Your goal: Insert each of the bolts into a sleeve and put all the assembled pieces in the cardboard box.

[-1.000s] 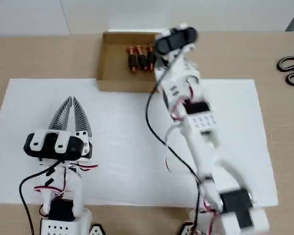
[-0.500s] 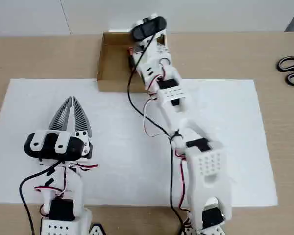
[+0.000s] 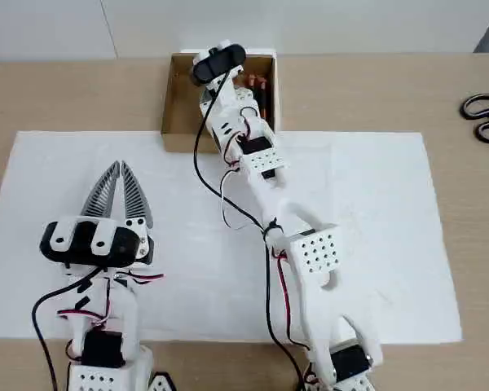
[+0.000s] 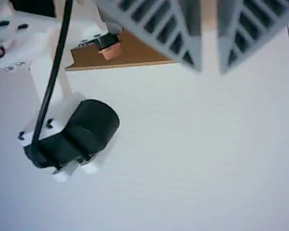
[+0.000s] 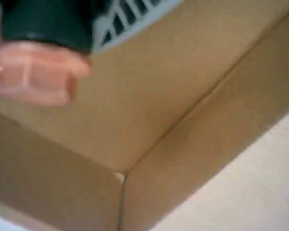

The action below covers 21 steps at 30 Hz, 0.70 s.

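Note:
The cardboard box [image 3: 178,106] stands at the table's far edge. Several assembled pieces [image 3: 254,86], orange bolts in black sleeves, lie in its right part. My right arm [image 3: 248,151] stretches across the paper, with its wrist over the box's left half. In the right wrist view my right gripper [image 5: 84,36] is shut on an assembled piece [image 5: 36,72], black sleeve with an orange bolt end, just above the box floor [image 5: 149,91] near a corner. My left gripper [image 3: 120,167] rests shut and empty over the paper at the near left, well away from the box.
A white paper sheet [image 3: 375,212] covers the middle of the table. Scissors [image 3: 485,114] lie at the far right edge. In the left wrist view the right arm's black wrist camera [image 4: 72,137] and the held bolt's orange end [image 4: 109,49] show by the box wall [image 4: 130,53].
My right arm has swung left, carrying its piece from the box's right edge across to the box's left half. The left arm has not moved.

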{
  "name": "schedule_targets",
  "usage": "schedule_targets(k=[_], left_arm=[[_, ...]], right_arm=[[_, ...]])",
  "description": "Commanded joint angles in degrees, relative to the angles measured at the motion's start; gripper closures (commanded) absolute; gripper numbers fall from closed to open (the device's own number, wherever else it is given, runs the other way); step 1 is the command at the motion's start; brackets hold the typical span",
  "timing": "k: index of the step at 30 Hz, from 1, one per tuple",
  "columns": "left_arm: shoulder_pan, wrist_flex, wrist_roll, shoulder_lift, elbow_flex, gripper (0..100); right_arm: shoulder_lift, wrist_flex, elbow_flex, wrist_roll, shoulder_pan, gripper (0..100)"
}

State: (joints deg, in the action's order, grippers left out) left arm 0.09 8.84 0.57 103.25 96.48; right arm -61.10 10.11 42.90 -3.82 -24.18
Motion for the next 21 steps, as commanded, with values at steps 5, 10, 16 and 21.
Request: schedule_targets(k=[5,10,16,21], left_arm=[[-0.18,0.09,0.44,0.70,-0.22,99],[-0.18,0.09,0.53,0.70,-0.22,99],[-0.18,0.09,0.53,0.70,-0.22,99],[-0.18,0.09,0.53,0.70,-0.22,99]], right_arm=[[-1.71,4.70,9.85,0.18,-0.40,98.9],[-1.54,8.84,10.73,0.26,-0.31,87.3],[-1.54,11.82,11.08,0.26,-0.40,82.5],[-1.54,12.35,16.00,0.26,0.22,82.5]])
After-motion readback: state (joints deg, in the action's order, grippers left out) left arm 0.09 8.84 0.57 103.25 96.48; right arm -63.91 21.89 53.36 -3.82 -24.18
